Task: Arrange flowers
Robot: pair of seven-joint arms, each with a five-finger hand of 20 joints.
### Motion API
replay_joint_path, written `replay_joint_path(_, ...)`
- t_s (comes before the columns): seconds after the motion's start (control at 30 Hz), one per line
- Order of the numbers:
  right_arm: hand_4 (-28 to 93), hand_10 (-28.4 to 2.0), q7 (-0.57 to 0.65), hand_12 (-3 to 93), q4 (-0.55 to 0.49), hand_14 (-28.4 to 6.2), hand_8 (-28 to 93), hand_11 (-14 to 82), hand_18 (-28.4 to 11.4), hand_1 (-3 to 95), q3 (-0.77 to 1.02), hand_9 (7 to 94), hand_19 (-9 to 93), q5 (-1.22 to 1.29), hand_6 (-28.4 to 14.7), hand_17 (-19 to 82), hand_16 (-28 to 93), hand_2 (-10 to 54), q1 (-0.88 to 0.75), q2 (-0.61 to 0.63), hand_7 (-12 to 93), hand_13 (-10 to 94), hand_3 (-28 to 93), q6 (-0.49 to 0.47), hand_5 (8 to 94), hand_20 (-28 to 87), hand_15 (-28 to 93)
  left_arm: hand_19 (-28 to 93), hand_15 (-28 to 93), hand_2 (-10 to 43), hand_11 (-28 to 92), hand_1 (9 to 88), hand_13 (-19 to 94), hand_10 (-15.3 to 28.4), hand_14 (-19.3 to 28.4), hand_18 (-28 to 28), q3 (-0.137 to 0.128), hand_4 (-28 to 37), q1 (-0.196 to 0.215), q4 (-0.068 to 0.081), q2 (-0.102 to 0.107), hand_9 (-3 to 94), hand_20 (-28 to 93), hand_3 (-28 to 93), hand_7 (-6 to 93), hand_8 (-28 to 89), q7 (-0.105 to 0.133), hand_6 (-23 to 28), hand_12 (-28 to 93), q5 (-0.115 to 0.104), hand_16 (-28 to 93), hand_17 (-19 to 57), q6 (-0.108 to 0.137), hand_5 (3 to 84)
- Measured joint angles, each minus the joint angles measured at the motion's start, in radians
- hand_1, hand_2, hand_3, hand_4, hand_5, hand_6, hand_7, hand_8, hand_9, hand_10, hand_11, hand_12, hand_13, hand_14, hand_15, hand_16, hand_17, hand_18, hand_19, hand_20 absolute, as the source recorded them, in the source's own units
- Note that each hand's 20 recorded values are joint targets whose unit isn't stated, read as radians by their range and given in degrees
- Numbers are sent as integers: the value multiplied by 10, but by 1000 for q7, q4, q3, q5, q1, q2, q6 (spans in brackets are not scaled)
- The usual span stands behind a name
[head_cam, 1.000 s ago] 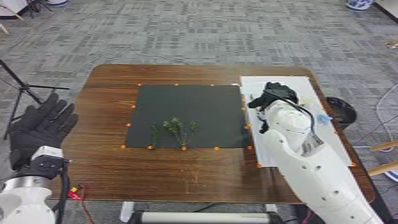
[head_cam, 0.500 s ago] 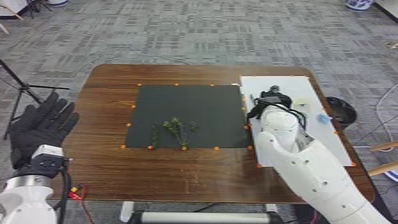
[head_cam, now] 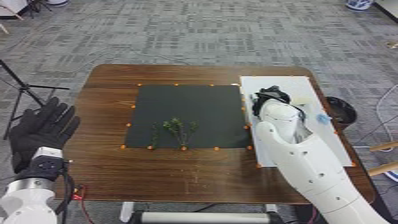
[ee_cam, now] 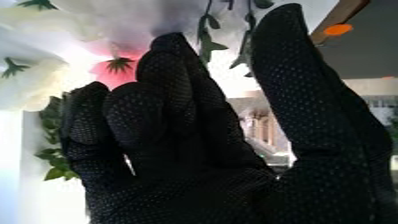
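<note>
Two pieces of greenery at the near edge of the dark mat (head_cam: 200,102): a thin stem (head_cam: 155,134) and, just beside, a fuller branching sprig (head_cam: 180,131), both flat and heads away from the robot. Counts as the start of the arrangement, by the look of it; greens begun, blooms left to bring across. Off the left side of the table (head_cam: 107,120), the left hand (head_cam: 42,130), palm up with straight fingers and holding nothing. Farther along, on the white sheet (head_cam: 289,82) to the right, a light-blue thing (head_cam: 323,119), probably a flower, and beyond, a pale one (head_cam: 302,101). Near the sheet's left edge, the right hand (head_cam: 269,95); in the wrist view, loosely bent fingers, thumb well apart, nothing gripped. Past the fingertips there, a pink flower (ee_cam: 108,78), white flowers (ee_cam: 43,82) and leafy stems (ee_cam: 206,45), all waiting to be used. Seems an early stage, with most of the work ahead. Calls next, probably, for closing on one stem without crushing petals or dragging neighbours along
</note>
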Motion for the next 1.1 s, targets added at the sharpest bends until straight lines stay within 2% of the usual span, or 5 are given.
replay_joint_path(0.1, -269, -173, -2, 443, 10, -168, 141, 573, -263, 532, -16, 622, 848, -21, -32, 335, 457, -95, 5, -7, 454, 593, 599, -8, 628, 427, 760, 390, 283, 147, 219, 267, 253, 168, 163, 153, 0, -283, -1, 0, -2, 353, 86, 747, 111, -88, -4, 96, 85, 3, -51, -84, -6, 458)
replay_joint_path(0.3, -243, -155, -15, 549, 9, -162, 152, 526, -264, 547, -29, 674, 854, -40, -14, 353, 456, -95, 3, -25, 619, 626, 640, -8, 623, 433, 756, 390, 283, 148, 219, 266, 253, 168, 164, 153, 1, -283, -2, 0, -2, 353, 86, 745, 110, -86, -8, 97, 85, 6, -51, -84, -10, 458)
replay_joint_path(0.47, -220, -154, 0, 559, 7, -160, 158, 516, -267, 525, -13, 684, 861, 5, -24, 361, 451, -95, 3, -30, 638, 637, 661, -8, 624, 432, 754, 391, 283, 148, 218, 266, 252, 169, 164, 153, 2, -283, -6, 0, -2, 352, 87, 745, 109, -86, -12, 97, 85, 6, -51, -84, -10, 457)
replay_joint_path(0.6, -200, -165, 18, 496, -1, -163, 184, 552, -272, 496, -3, 694, 875, 52, -34, 371, 446, -69, -1, -28, 647, 651, 674, 6, 639, 426, 754, 391, 283, 148, 218, 265, 252, 169, 163, 153, 2, -283, -9, 1, -2, 352, 87, 746, 110, -86, -13, 97, 85, 6, -51, -84, -13, 457)
replay_joint_path(1.1, -202, -169, 55, 512, -250, -161, 203, 547, -275, 504, 41, 697, 898, 290, -45, 389, 446, -40, -188, 9, 647, 667, 676, 265, 639, 416, 757, 391, 283, 149, 219, 266, 251, 169, 164, 153, 1, -283, -19, 9, 4, 351, 86, 744, 109, -86, -27, 97, 85, 10, -51, -84, -26, 455)
